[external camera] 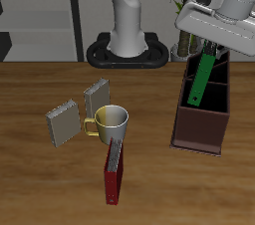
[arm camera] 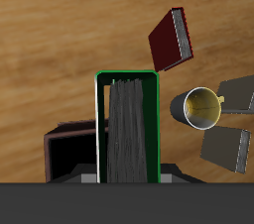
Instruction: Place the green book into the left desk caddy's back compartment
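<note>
My gripper (external camera: 213, 48) is shut on the green book (external camera: 202, 80) and holds it tilted over the left desk caddy (external camera: 202, 127), a dark brown open-top box. The book's lower end dips toward the caddy's black interior; I cannot tell which section it is over. The back compartment (external camera: 217, 67) is mostly hidden behind the book and my gripper. In the wrist view the green book (arm camera: 127, 119) shows its black page edges between my fingers, my gripper (arm camera: 127, 179) is at its near end, and the caddy (arm camera: 67, 154) lies beneath it.
A red book (external camera: 115, 172) stands near the table's front edge and shows in the wrist view (arm camera: 171, 38). A yellow-handled mug (external camera: 111, 121) stands behind it. Two small grey slabs (external camera: 62, 123) (external camera: 96, 98) stand beside the mug. The robot's base (external camera: 127, 48) is at the back.
</note>
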{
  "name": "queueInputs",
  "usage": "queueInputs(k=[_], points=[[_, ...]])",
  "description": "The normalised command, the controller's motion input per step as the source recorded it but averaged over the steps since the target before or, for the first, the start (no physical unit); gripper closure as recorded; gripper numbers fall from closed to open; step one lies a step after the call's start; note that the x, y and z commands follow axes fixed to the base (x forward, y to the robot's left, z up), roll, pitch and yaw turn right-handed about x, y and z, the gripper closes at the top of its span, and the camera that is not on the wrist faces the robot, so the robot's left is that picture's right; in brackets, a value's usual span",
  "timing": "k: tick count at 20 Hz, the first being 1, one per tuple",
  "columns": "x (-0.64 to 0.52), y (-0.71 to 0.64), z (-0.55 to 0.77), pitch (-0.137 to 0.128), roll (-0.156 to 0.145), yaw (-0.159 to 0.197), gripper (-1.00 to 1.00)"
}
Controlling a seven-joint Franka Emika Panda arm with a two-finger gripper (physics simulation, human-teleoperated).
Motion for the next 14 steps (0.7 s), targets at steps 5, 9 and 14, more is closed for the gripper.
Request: queueInputs(k=[5, 9, 14], points=[[-0.4, 0.17, 0.19, -0.042, 0.003, -0.001, 1.0], [-0.49, 0.22, 0.13, -0.028, -0.03, -0.037, 1.0], [-0.38, 0.19, 0.02, -0.024, -0.008, 0.007, 1.0]])
